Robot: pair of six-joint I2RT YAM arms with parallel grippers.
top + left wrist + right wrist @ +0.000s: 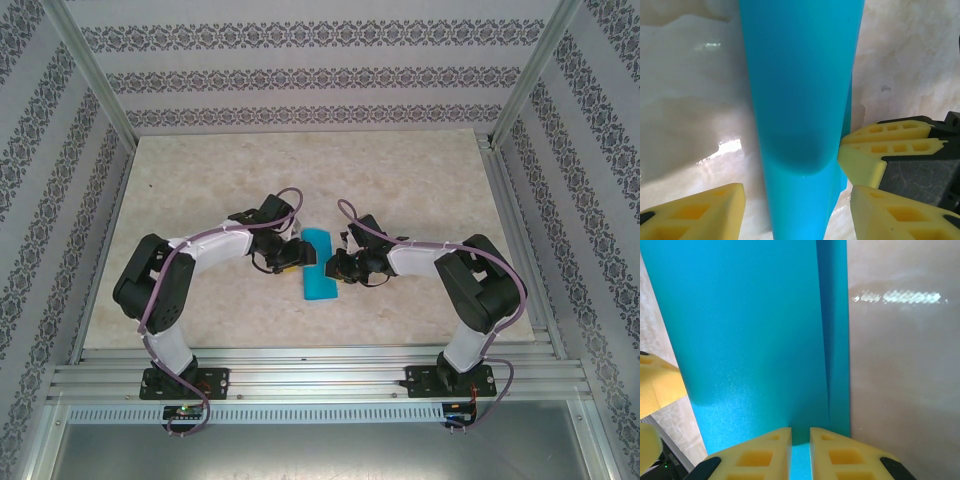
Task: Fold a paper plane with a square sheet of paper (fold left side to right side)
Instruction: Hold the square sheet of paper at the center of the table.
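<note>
**rigwatcher:** Cyan sheet of paper (319, 266) is sitting mid-desk (200, 180) on my feed. It's folded into a narrow strip, right between the two arms.

**foldfan:** How do the left jaws stand?

**rigwatcher:** Wide. On the left wrist cam the sheet runs up between the left fingers (705, 215), with bare desk showing on either side, so they aren't touching it. The top layer looks bowed up there rather than lying flat.

**foldfan:** And the right?

**rigwatcher:** Right jaws are nearly closed, just a thin slit with blue showing in it. The right fingers (760, 455) sit at the sheet's right-hand edge, roughly halfway along it from overhead. Honestly I can't tell if they're pinching the paper or only pressing on it. There's a lengthwise loose edge of the top layer just ahead of them.
</note>
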